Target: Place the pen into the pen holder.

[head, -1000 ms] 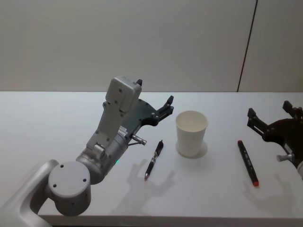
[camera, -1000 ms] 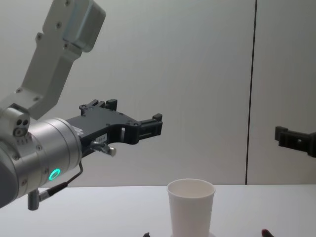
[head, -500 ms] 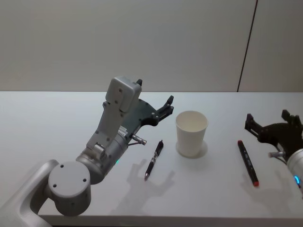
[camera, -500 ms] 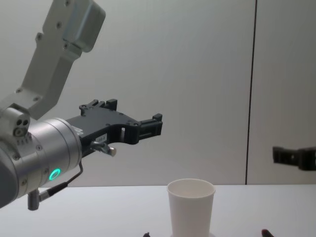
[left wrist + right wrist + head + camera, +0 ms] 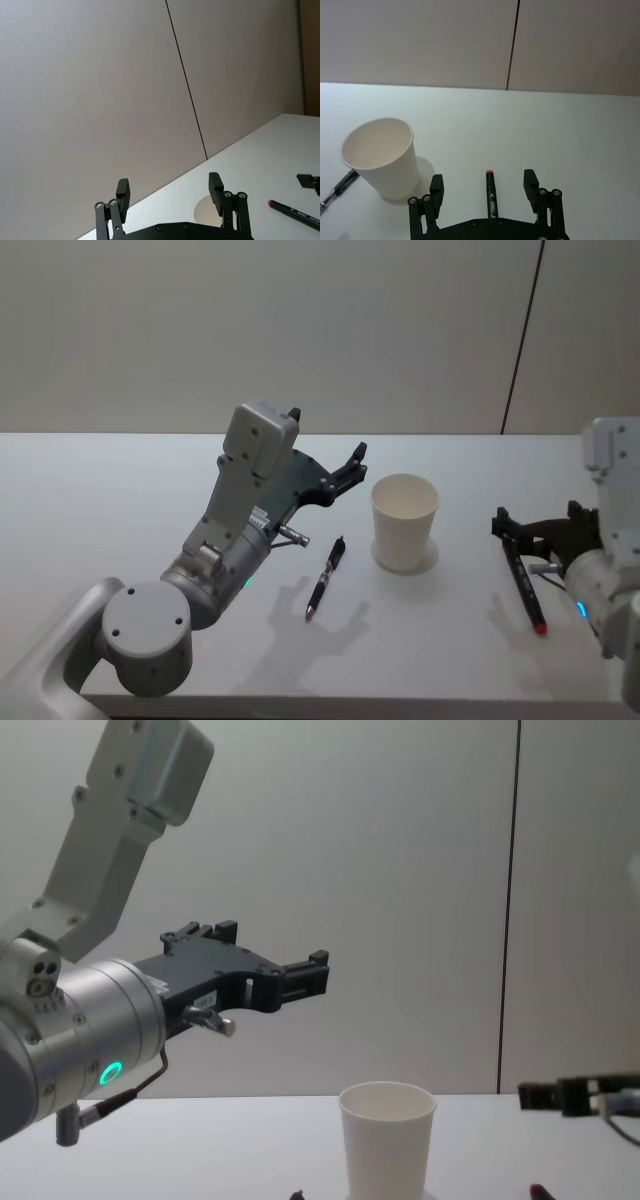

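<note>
- A plain pale grey wall (image 5: 250,330) stands at the back, matte and evenly lit.
- A thin dark seam (image 5: 522,340) runs down it toward the right, parting two panels.
- A white table (image 5: 100,490) meets the wall's foot, with soft shadows on its top.

left gripper (image 5: 169,187) held high, angled forward, jaws wide apart. right gripper (image 5: 484,181) low (jaws likewise spread), pointing forward.

— Colours on the table (image 5: 120,490)?
— Table plain white. Pen holder (image 5: 405,522) plain white. Black pen (image 5: 325,578) unpatterned. Marker (image 5: 523,583) black, red at both ends.
— Grippers?
— Left gripper (image 5: 169,192) and right gripper (image 5: 483,181) black. Left arm (image 5: 150,630) silver-grey, green ring light (image 5: 110,1072).
</note>
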